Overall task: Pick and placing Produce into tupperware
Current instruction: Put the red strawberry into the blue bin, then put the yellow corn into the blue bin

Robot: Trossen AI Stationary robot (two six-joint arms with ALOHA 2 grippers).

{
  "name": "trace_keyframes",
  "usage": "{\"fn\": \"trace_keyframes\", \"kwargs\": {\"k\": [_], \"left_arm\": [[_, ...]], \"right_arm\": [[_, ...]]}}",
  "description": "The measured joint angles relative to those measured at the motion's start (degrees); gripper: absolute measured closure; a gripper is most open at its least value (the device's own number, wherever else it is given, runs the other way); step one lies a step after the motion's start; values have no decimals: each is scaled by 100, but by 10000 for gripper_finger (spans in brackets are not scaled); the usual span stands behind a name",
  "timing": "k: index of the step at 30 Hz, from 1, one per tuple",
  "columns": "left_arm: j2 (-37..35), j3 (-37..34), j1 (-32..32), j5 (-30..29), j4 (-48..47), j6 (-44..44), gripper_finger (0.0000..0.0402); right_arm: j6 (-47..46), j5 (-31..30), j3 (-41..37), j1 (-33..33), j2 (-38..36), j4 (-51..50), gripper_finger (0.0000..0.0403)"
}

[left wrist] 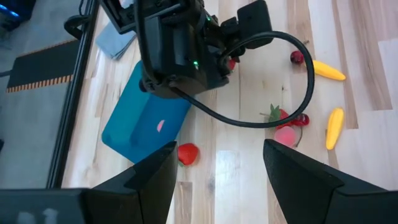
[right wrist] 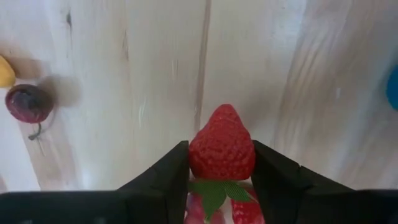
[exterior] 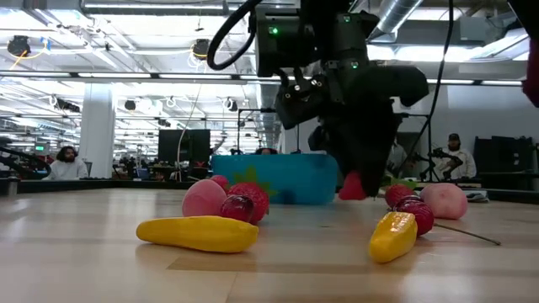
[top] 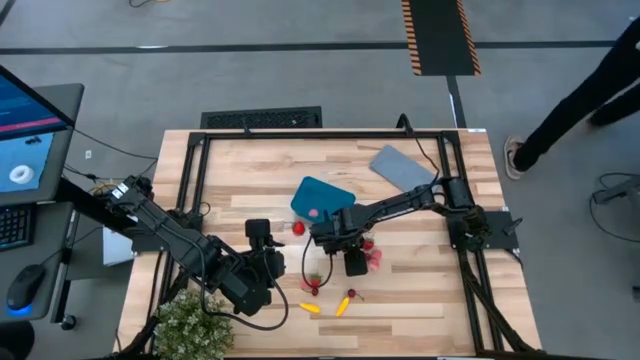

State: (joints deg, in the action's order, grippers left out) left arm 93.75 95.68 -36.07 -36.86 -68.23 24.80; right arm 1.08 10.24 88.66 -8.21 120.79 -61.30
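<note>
Two fingers of the right gripper pinch one red strawberry, seeded, green leaves at its stem, low over mid-table. Two yellow pieces lie toward the near edge. One teal tupperware sits mid-table, holding one pink piece. Left gripper hovers spread.

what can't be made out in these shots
- High view: the strawberry between the right gripper fingers is hidden under that arm.
- Right wrist view: the tupperware is cut off, only a blue sliver at the edge.
- High view: the pink piece inside the tupperware is too small to identify.
</note>
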Motion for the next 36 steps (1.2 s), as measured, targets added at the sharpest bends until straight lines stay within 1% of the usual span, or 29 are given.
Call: {"fn": "trace_keyframes", "kwargs": {"k": [3,7,9,11,14,16,18,22,25,27,31,33,36], "left_arm": [[-1,0,0,44,-2,2,173],[-1,0,0,75,-29,-34,173],[1,-1,0,15,-45,-140,173],[-23,0,-13,-368,-43,-233,173],[-182,52,-30,-995,-108,-314,173],[-357,100,-64,-1143,-272,-317,173],[-575,117,-101,-1339,-320,-317,173],[-1206,131,-229,-1681,-307,-341,173],[-1627,131,-300,-1753,-311,-269,173],[-1868,129,-348,-1770,-300,-250,173],[-2217,129,-448,-1807,-274,-216,173],[-2305,129,-480,-1804,-337,-223,173],[-2419,127,-543,-1786,-399,-256,173]], "right_arm": [[7,-22,80,-9,0,-130,223],[82,-156,314,-46,0,-347,244],[148,-189,485,-44,0,-463,245],[192,-204,683,-32,-3,-566,234],[245,-327,956,16,-155,-636,206],[251,-404,1051,76,-347,-602,200],[251,-466,1126,135,-590,-570,208],[172,-603,1163,320,-1150,-399,251],[57,-601,1163,464,-1536,-228,283],[44,-625,1163,538,-1775,-107,297],[-33,-622,1158,639,-2138,73,305],[-57,-601,1158,647,-2273,212,303],[-66,-582,1156,514,-2468,158,295]]}}
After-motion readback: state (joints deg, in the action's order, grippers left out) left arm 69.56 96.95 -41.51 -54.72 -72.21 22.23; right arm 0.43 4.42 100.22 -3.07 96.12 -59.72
